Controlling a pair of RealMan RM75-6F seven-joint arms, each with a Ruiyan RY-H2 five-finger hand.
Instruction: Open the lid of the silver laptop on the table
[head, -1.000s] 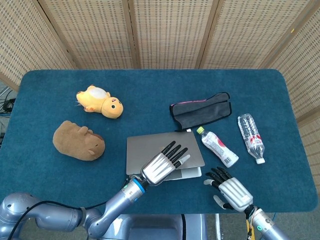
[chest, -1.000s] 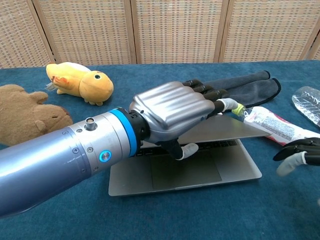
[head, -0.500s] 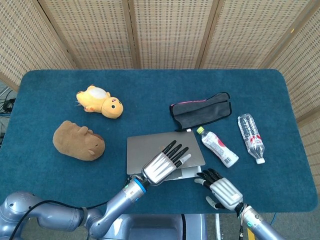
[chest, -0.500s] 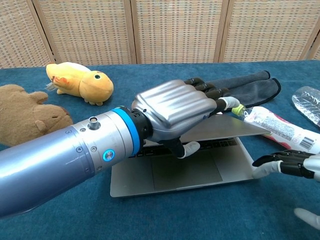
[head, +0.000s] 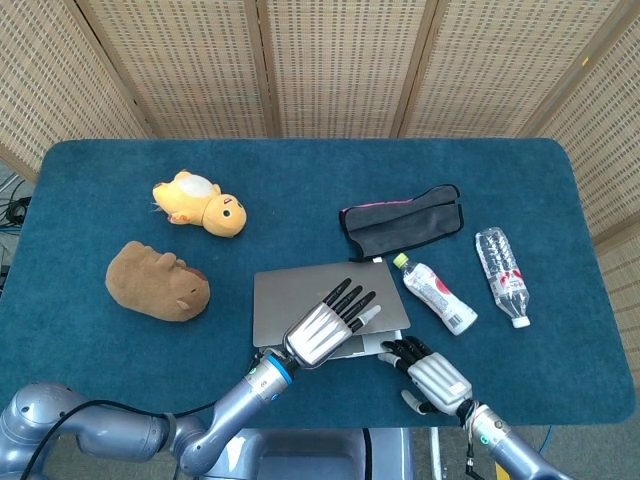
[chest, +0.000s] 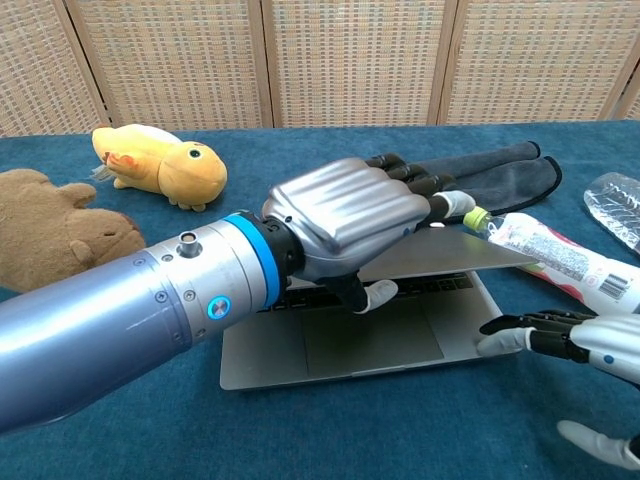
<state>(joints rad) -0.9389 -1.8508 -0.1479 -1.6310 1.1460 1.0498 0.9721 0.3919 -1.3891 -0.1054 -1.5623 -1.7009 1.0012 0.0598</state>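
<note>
Your left hand (chest: 345, 225) gripped the thin silver laptop (chest: 400, 340) lid, partly raised | right hand (chest: 590, 350) at 4 o'clock, fingers (chest: 520, 335) spread, touching its base corner.

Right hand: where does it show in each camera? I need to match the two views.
Head view: the right hand sits bottom centre-right, its dark fingers at the near right corner of the thin silver laptop.
Chest view: lower right, fingers reaching that same corner.
Shared landmark: the green-capped white squeeze bottle.
</note>
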